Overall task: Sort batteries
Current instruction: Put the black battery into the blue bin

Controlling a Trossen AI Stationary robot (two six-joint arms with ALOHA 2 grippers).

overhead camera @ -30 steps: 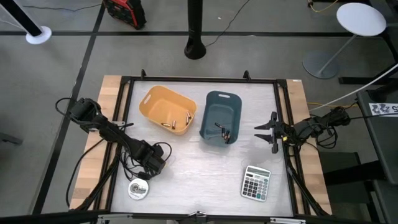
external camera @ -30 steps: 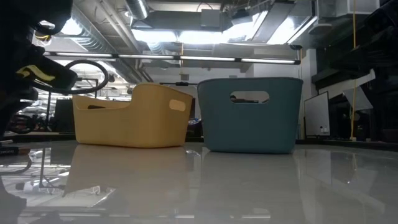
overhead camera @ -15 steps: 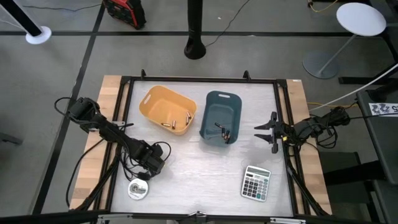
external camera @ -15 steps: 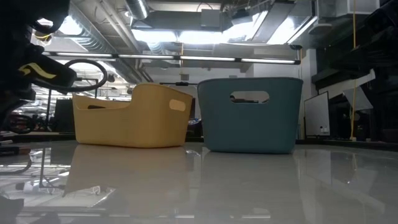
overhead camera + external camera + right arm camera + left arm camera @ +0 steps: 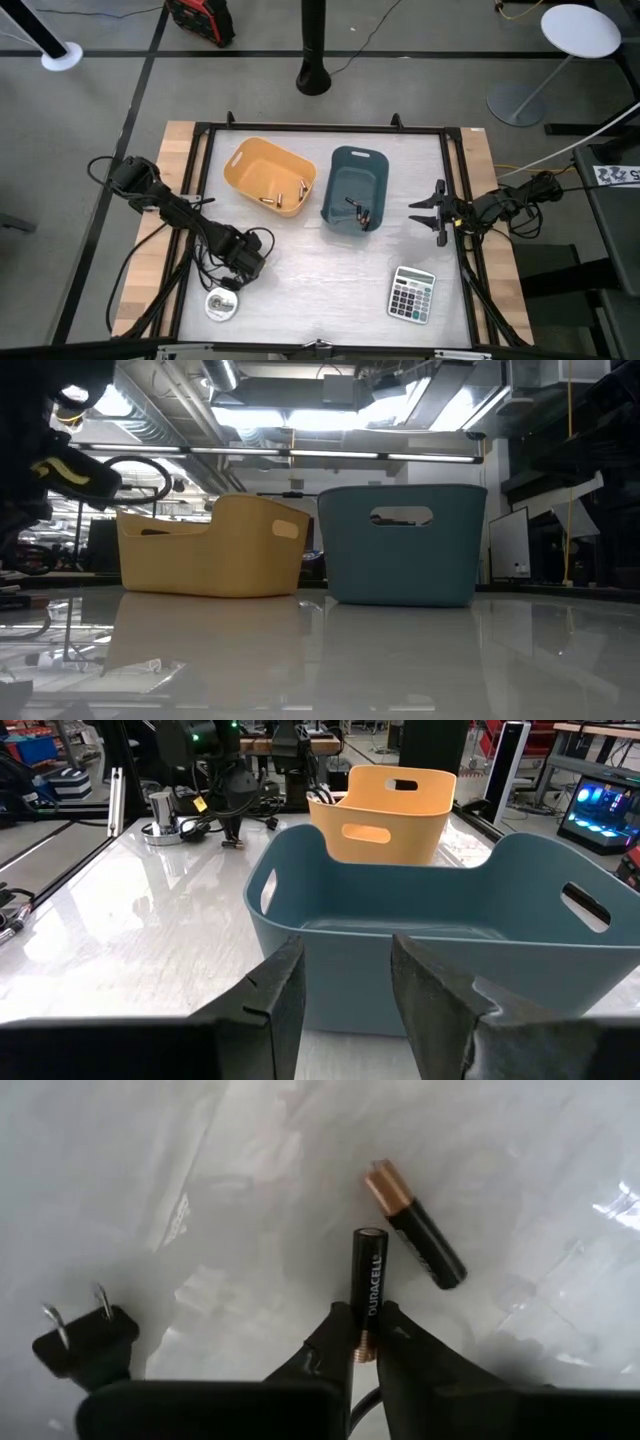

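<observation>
My left gripper (image 5: 244, 268) is low at the table's near left, shut on a dark Duracell battery (image 5: 367, 1265). A second dark battery with a coppery end (image 5: 415, 1226) lies on the table just beyond it. More batteries lie in the yellow bin (image 5: 270, 177) and in the blue bin (image 5: 357, 187). My right gripper (image 5: 425, 210) waits open and empty to the right of the blue bin (image 5: 430, 920). My left gripper (image 5: 366, 1330) pinches the battery's coppery end (image 5: 366, 1342) between its two fingertips. The battery sticks out straight ahead of the fingers, in line with them. Whether it is clear of the table, I cannot tell.
A black plug (image 5: 85, 1342) on a thin cable lies close by my left gripper. A round silver disc (image 5: 222, 303) sits near the front left edge, and a calculator (image 5: 411, 294) at the front right. Bare table lies between them.
</observation>
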